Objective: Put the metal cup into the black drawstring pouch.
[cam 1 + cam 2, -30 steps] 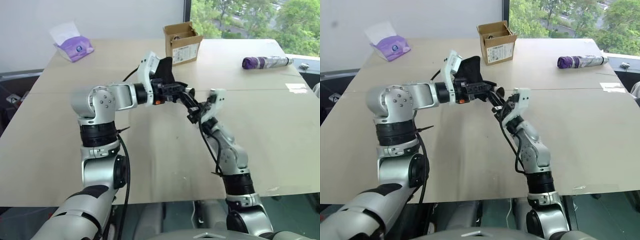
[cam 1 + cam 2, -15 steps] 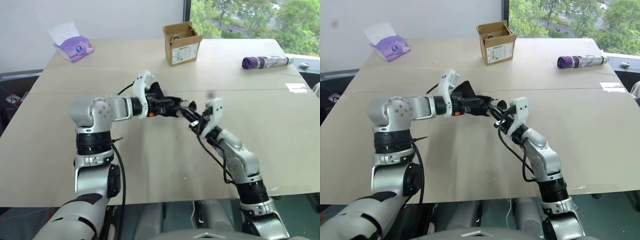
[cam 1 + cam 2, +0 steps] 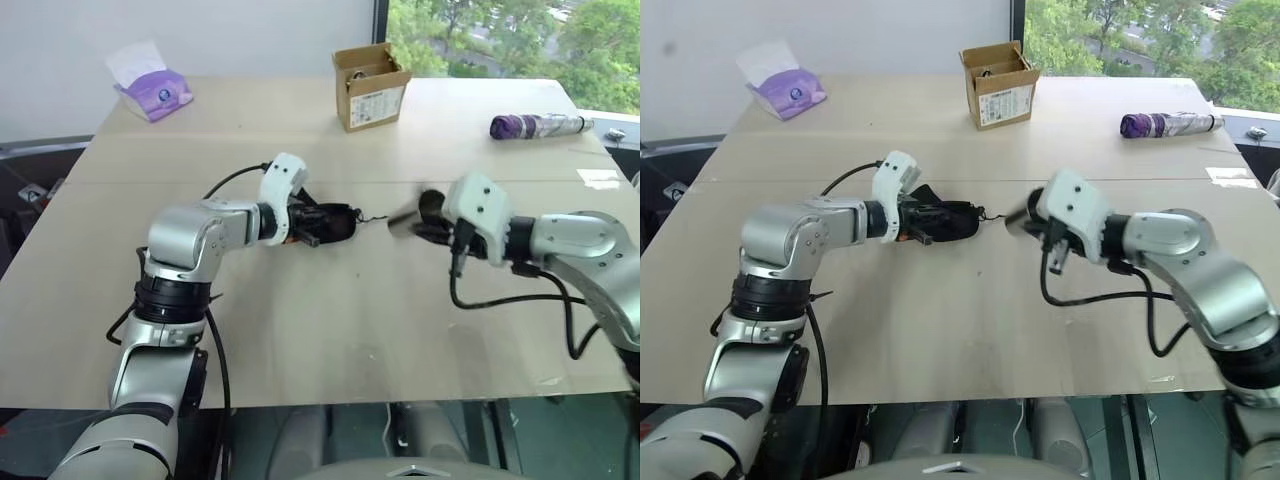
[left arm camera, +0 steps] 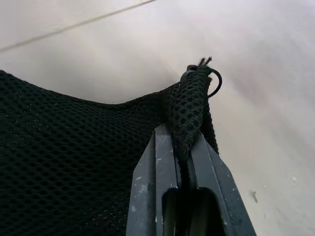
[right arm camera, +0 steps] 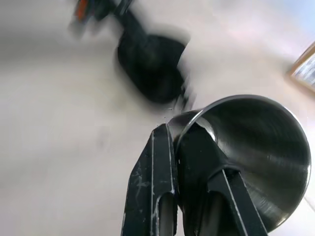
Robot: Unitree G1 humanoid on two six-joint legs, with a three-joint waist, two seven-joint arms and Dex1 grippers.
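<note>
1. Your left tool [image 4: 179, 162] is pinching a gathered fold at the rim of the black drawstring pouch [image 3: 325, 223], with both fingers clamped tight on the mesh.
2. The pouch is looking like soft matte-black mesh, with a visible open weave up close and a thin black cord [image 3: 372, 217] poking out of the bunched end.
3. It's sitting low on the pale wood surface [image 3: 330, 320], slumped and mostly flat, just past your left wrist, roughly mid-surface.
4. Your right tool [image 5: 178, 142] is gripping the metal cup [image 5: 246, 152] by its rim, one finger outside the wall and one inside, so it's closed on the cup.
5. The cup is looking shiny silver steel, handleless, tapering toward the base, with fine brushed rings showing inside.
6. You're holding it up off the surface, tipped on its side with the mouth facing back toward your wrist camera, to the right of the pouch and clearly apart from it.
7. Other stuff hanging around at the far side: a cardboard box [image 3: 371, 85], a purple tissue pack [image 3: 152, 88] at the far left, and a purple roll [image 3: 540, 125] at the far right.
</note>
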